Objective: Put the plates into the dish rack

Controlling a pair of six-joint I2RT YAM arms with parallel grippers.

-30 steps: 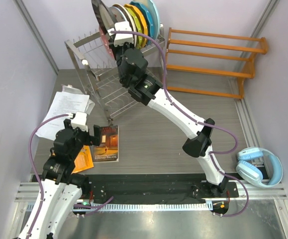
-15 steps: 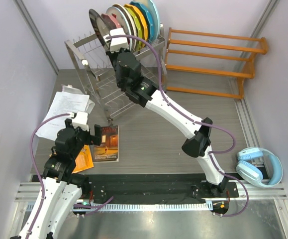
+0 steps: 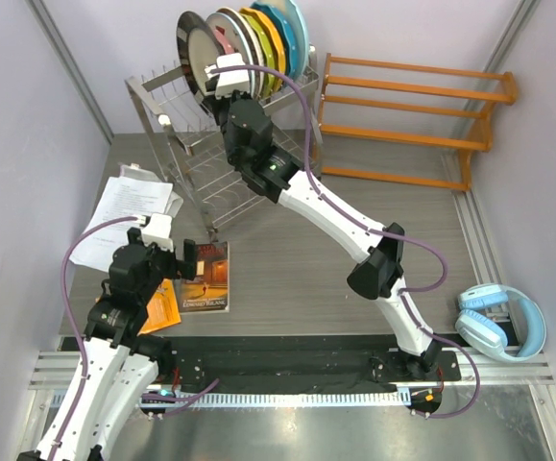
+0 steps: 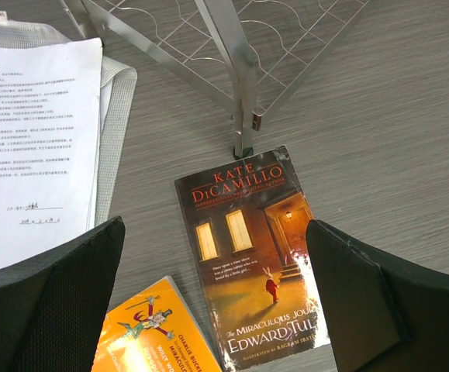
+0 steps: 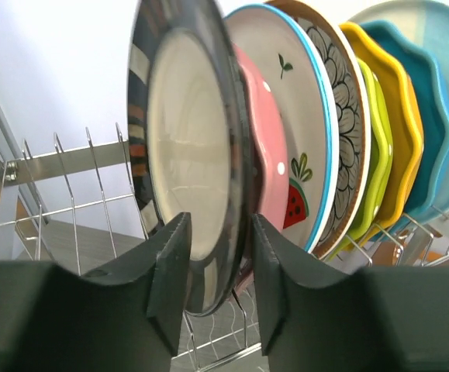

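We saw the dish rack (image 3: 177, 134) standing on the counter (image 3: 354, 250), with the plates (image 3: 244, 43) upright in its top slots. The dark-rimmed plate (image 5: 185, 155) stood at the left end of the row, just beside the pink dotted plate (image 5: 267, 170). The right tool (image 5: 216, 263) was partly parted, its jaws straddling that dark plate's lower rim with a sliver of gap, not clamping it. The left tool (image 4: 216, 256) hung wide open over a paperback (image 4: 247, 248), holding nothing.
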